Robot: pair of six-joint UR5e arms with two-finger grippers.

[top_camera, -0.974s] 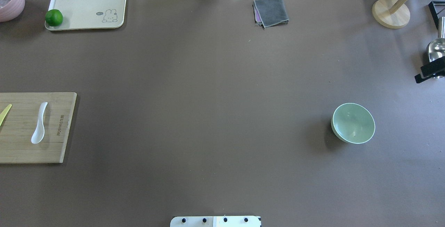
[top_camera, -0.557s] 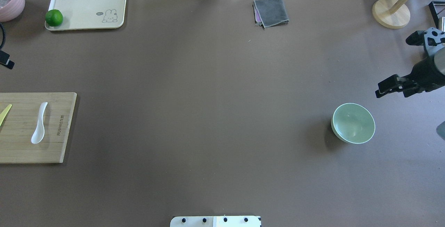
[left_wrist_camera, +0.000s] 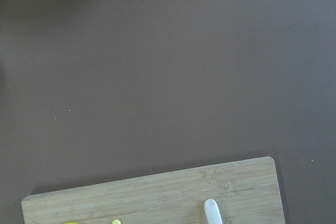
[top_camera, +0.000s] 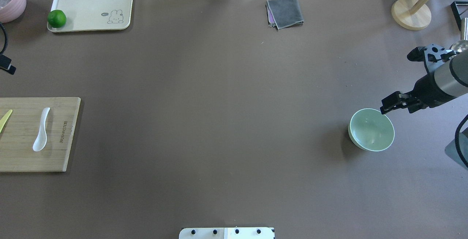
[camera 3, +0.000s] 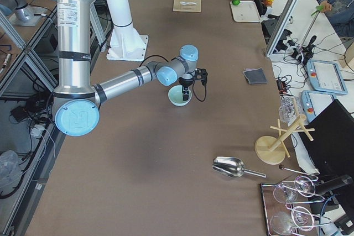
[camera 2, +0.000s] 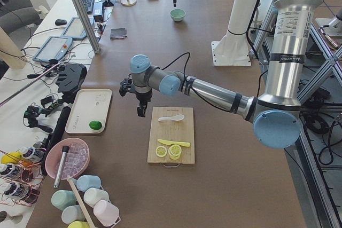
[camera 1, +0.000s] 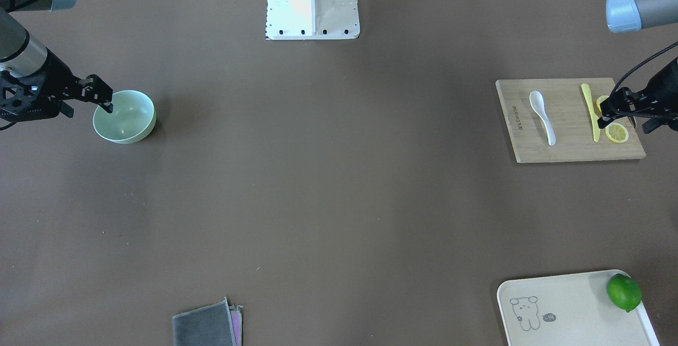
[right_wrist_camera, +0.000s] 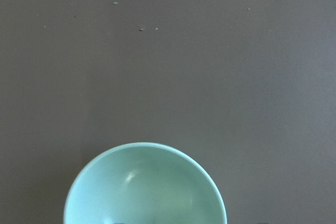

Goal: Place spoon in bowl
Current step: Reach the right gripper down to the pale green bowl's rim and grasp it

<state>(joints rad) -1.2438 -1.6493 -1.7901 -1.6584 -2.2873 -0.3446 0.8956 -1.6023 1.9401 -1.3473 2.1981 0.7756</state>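
Observation:
The white spoon (top_camera: 41, 131) lies on a wooden cutting board (top_camera: 22, 158) at the table's left edge; it also shows in the front view (camera 1: 541, 115). The mint-green bowl (top_camera: 372, 129) stands empty on the right; the right wrist view shows it close below (right_wrist_camera: 144, 187). My right gripper (top_camera: 385, 108) hovers at the bowl's far right rim, open and empty. My left gripper (camera 1: 604, 115) is open and empty, held above the table's left edge just beyond the board's far side, a short way from the spoon.
A pale yellow knife (camera 1: 589, 110) and lemon slices (camera 1: 617, 133) share the board. A cream tray (top_camera: 91, 8) with a lime (top_camera: 56, 18) sits far left. A grey cloth (top_camera: 285, 12), a wooden stand (top_camera: 411, 14) and a pink bowl (top_camera: 12, 6) line the far edge.
My right arm has come in from the right edge and moved left and nearer, down to the bowl's rim. My left arm has appeared at the left edge.

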